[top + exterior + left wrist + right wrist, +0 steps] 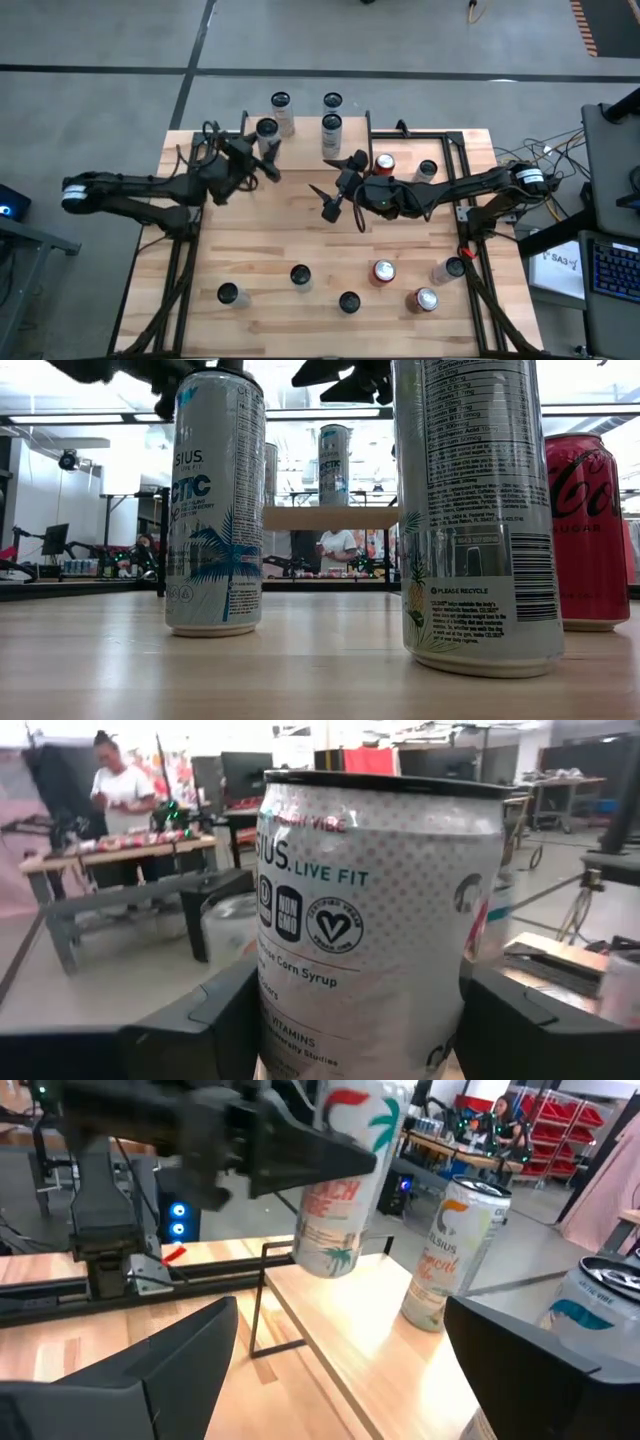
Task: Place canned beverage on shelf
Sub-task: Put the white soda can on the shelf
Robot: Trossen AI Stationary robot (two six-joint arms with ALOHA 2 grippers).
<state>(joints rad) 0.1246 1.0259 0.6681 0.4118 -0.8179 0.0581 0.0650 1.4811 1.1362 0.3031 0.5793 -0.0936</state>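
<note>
So the shelf [305, 125] sits at the tabletop's [300, 220] far edge with three cans on it. Left gripper [262, 160] is at its left end, right gripper [340, 190] just in front. More cans are scattered along the near edge and the right side.

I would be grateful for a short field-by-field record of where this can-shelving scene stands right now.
left claw: shut on the held can, at a corner of the shelf
can contact with shelf: cannot tell
right claw: open, empty, over the table in front of the shelf
shelved cans: three upright
loose cans: several upright on the table, some red
background: a person at a bench beyond the table
</note>
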